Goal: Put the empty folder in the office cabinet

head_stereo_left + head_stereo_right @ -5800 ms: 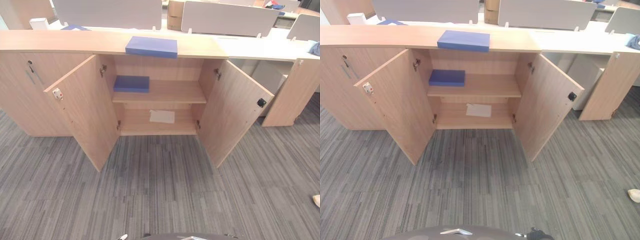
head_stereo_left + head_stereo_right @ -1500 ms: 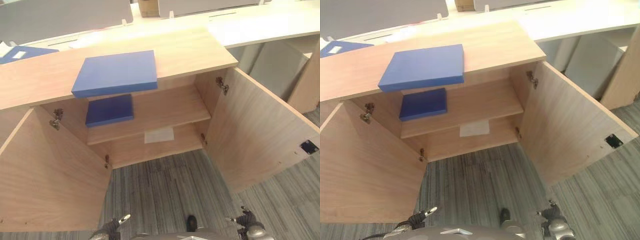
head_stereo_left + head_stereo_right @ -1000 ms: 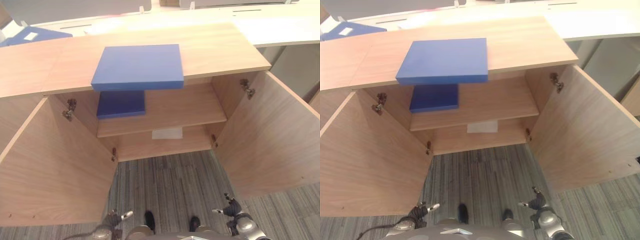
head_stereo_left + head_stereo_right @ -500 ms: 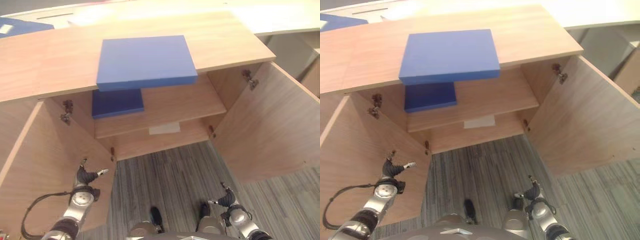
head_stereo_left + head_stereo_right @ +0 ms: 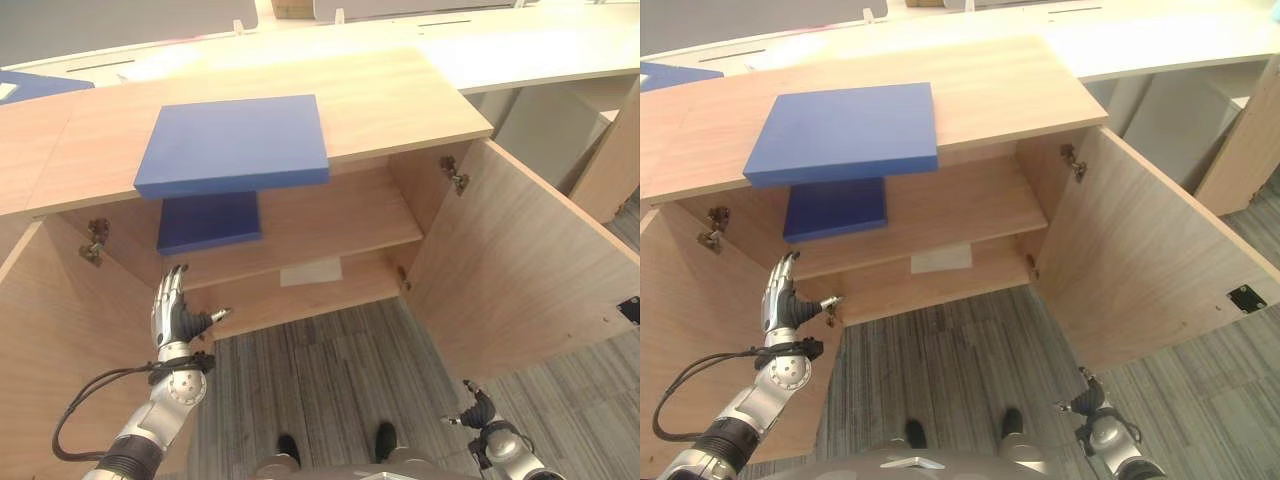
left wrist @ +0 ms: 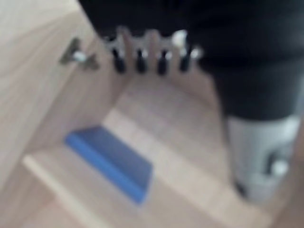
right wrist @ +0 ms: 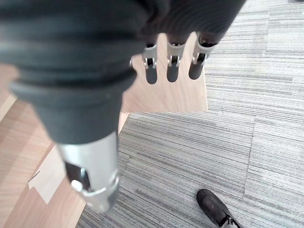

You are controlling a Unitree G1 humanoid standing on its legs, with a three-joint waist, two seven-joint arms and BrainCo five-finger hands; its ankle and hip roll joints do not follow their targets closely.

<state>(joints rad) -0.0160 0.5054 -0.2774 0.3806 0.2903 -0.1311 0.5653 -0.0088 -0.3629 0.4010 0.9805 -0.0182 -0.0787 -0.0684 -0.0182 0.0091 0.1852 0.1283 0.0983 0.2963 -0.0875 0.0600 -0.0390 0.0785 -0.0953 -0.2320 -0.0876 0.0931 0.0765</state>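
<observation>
Blue folder point(image 5: 233, 145); light wood cabinet point(image 5: 400, 100); grey striped carpet point(image 5: 330, 380).

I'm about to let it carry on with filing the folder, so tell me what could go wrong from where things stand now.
The folder on top juts past the cabinet top's front edge, so a clumsy grasp could tip it to the floor. The raised, open left hand is close to the left door and could bump it. A second folder already lies on the upper shelf; the robot could mistake it for the target.
</observation>
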